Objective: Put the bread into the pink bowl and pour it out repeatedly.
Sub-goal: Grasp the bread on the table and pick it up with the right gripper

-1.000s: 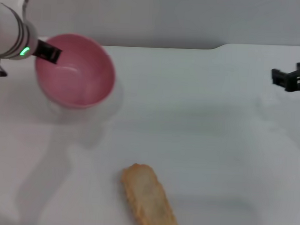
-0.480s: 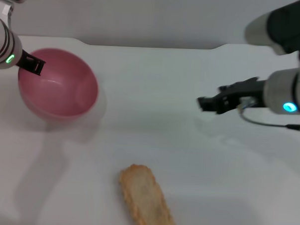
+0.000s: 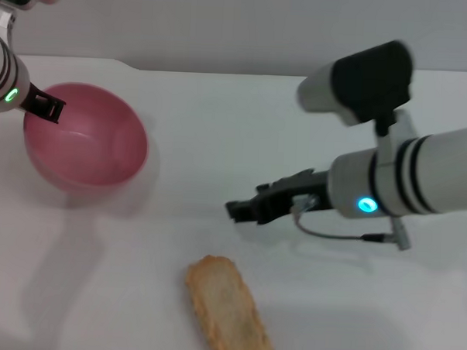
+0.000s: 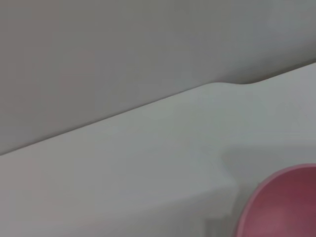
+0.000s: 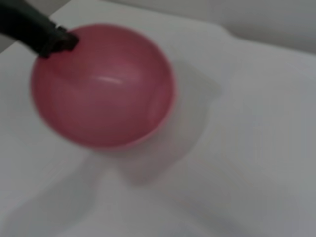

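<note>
The pink bowl [image 3: 88, 141] is held above the far left of the white table, its opening tipped slightly toward me. My left gripper [image 3: 43, 105] is shut on its back left rim; the right wrist view shows a dark finger [image 5: 47, 37] clamped on the bowl [image 5: 103, 89]. A slice of the bowl's rim [image 4: 284, 202] appears in the left wrist view. The bread [image 3: 229, 313] lies near the front edge, plain tan side up. My right gripper [image 3: 241, 208] hovers open just behind and above the bread, nothing between its fingers.
The white table [image 3: 220, 128] ends at a grey wall behind, with a step in its back edge [image 3: 137, 65]. My right forearm [image 3: 419, 179] stretches across the right half of the table. Bare surface lies between the bowl and the bread.
My right arm has swept in from the right edge to the middle, ending close behind the bread. The left gripper has carried the bowl a little left and down. The bread has not moved.
</note>
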